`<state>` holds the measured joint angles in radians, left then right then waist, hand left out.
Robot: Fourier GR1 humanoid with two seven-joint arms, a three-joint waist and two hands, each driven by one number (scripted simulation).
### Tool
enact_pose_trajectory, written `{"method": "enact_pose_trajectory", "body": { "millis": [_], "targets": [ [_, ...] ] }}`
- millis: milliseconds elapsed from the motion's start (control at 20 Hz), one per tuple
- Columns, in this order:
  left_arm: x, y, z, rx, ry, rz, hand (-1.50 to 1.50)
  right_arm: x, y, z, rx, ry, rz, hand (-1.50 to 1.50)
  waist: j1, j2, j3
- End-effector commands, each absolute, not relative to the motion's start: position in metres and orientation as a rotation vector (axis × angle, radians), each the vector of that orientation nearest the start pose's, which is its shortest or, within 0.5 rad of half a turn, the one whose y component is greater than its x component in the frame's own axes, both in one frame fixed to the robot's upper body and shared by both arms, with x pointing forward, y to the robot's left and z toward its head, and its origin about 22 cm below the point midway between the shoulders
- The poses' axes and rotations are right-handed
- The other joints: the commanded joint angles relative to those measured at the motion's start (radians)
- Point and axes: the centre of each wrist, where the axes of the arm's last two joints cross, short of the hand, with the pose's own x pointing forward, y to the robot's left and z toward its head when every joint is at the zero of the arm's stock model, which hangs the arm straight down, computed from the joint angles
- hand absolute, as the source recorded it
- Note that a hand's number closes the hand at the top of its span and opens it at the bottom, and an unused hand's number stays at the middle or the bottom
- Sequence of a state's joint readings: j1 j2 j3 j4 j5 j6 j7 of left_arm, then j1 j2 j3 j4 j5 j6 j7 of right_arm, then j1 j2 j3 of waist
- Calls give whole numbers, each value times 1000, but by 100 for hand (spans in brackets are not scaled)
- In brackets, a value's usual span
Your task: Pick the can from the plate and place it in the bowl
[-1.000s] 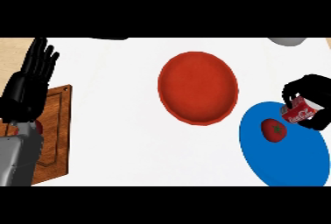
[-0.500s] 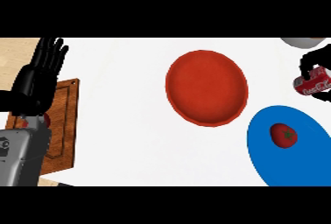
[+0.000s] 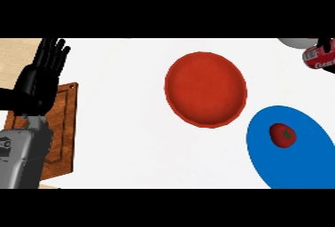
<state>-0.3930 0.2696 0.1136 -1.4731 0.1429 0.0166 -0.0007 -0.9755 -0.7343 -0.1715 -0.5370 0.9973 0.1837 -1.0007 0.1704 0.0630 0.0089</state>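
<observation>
Now, can at right edge; fingers' state around it indiscernible.

Bowl left of plate

The can is no longer over the blue plate; it now sits at the view's upper right edge, partly cut off. The right hand that held it is almost out of view.

One can, one bowl, one plate — one tomato, one board
</observation>
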Motion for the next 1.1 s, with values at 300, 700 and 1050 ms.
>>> {"method": "enact_pose_trajectory", "body": {
  "millis": [300, 700, 1050],
  "targets": [
    [330, 286, 108, 120, -1856, -72, 0, 438, -388, 235, -162, -2079, 1413, 150, -32, -20, -5],
    [324, 289, 92, 135, -1830, -45, 0, 463, -328, 246, 55, -2017, 1446, 150, -60, -34, -8],
    [319, 298, 92, 168, -1815, -12, 0, 476, -274, 261, 151, -1928, 1604, 150, -88, -44, -9]
  ]
}}
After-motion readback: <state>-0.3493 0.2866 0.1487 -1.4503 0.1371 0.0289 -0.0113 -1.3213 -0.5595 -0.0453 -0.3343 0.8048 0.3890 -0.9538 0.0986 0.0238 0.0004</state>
